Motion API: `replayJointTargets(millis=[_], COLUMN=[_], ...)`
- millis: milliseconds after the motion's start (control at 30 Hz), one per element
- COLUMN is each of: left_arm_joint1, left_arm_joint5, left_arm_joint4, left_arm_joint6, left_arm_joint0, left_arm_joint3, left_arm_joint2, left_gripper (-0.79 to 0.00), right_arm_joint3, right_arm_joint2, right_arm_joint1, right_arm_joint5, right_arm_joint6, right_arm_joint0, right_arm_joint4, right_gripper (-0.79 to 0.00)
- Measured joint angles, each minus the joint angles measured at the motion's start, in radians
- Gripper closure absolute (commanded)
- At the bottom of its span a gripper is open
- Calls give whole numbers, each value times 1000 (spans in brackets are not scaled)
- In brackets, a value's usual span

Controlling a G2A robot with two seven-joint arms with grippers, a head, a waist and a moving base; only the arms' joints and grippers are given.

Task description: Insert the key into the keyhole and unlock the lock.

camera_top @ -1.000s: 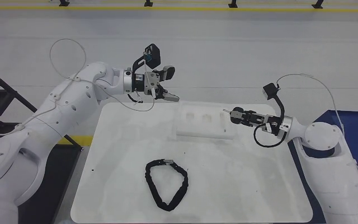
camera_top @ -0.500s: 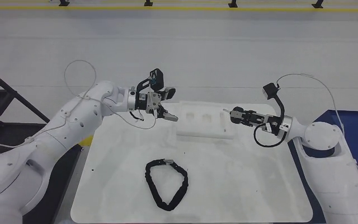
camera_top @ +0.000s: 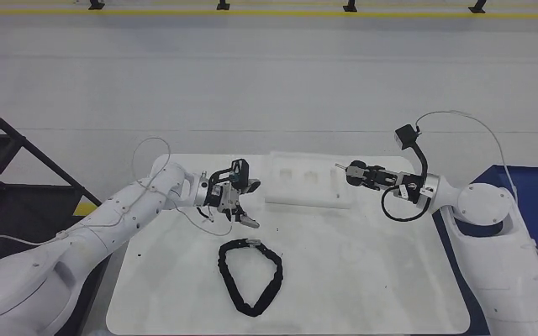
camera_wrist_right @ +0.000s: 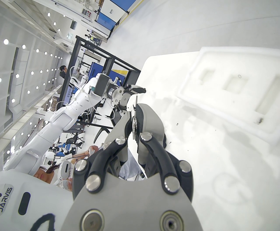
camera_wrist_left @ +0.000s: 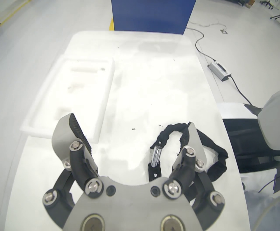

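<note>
A black fabric-covered chain lock (camera_top: 250, 277) lies looped on the white table, its silver keyhole cylinder (camera_top: 252, 244) at the loop's far end. My left gripper (camera_top: 251, 206) hangs open just beyond that cylinder. In the left wrist view the cylinder (camera_wrist_left: 156, 156) and the chain (camera_wrist_left: 216, 157) sit close to one finger of the left gripper (camera_wrist_left: 131, 131), with nothing held. My right gripper (camera_top: 347, 171) is at the right end of a white foam tray, shut on the small key (camera_top: 339, 166). The right wrist view shows the key (camera_wrist_right: 133, 125) pinched edge-on in the right gripper (camera_wrist_right: 133, 113).
The white foam tray (camera_top: 307, 189) with shallow pockets lies at the back of the table (camera_top: 378, 277), between the two grippers. Bare tabletop spreads right of and in front of the lock. A blue panel (camera_wrist_left: 153, 15) stands past the table's right end.
My left arm has swung down and inward from above the table's back-left corner to just beyond the lock's cylinder. The right arm and key have stayed put.
</note>
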Motion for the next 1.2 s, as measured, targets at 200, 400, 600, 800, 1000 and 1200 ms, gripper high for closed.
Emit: replayJointTargets(millis=[200, 400, 600, 800, 1000, 1200], left_arm_joint1=[-19, -36, -39, -39, -39, -25], left_arm_joint5=[0, 0, 0, 0, 6, -1], left_arm_joint4=[21, 17, 18, 18, 23, 140], left_arm_joint6=[-68, -133, -158, -157, -157, -46], left_arm_joint0=[41, 60, 62, 62, 64, 102], left_arm_joint3=[11, 36, 36, 36, 30, 23], left_arm_joint2=[-1, -1, -1, -1, -4, -28], left_gripper=[-785, -785, -785, -785, -785, -785], right_arm_joint3=[0, 0, 0, 0, 0, 0], right_arm_joint2=[0, 0, 0, 0, 0, 0], right_arm_joint1=[0, 0, 0, 0, 0, 0], right_arm_joint5=[0, 0, 0, 0, 0, 0], right_arm_joint6=[0, 0, 0, 0, 0, 0], right_arm_joint0=[0, 0, 0, 0, 0, 0], right_arm_joint4=[0, 0, 0, 0, 0, 0], right_gripper=[0, 0, 0, 0, 0, 0])
